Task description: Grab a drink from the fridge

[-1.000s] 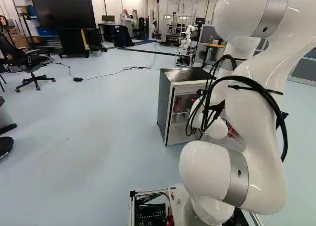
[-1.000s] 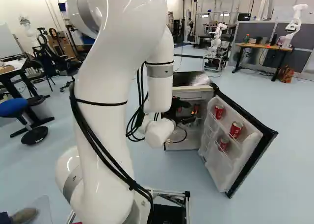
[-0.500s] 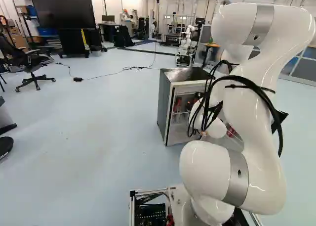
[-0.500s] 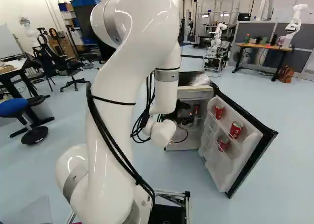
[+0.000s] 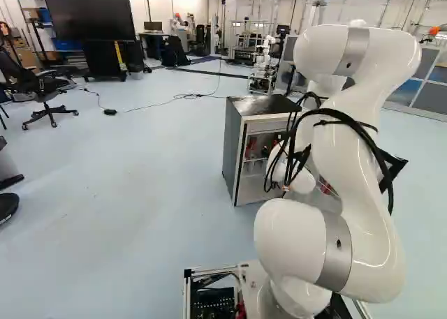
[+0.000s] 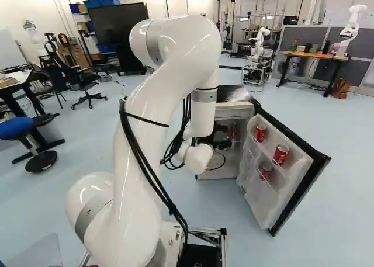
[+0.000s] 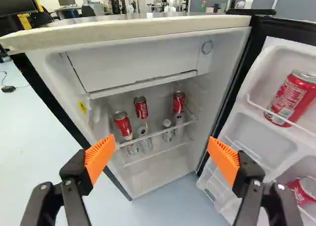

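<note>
Jaws spread wide, orange pads [image 7: 99, 156] apart, pointed toward red soda cans [image 7: 140, 108] on the shelf [image 7: 157, 133] of the open mini fridge [image 7: 133, 31]. Behind them, the white robot arm [image 6: 187, 45] had dipped and leaned forward within the last second, apparently readying a reach; no can was gripped.
</note>
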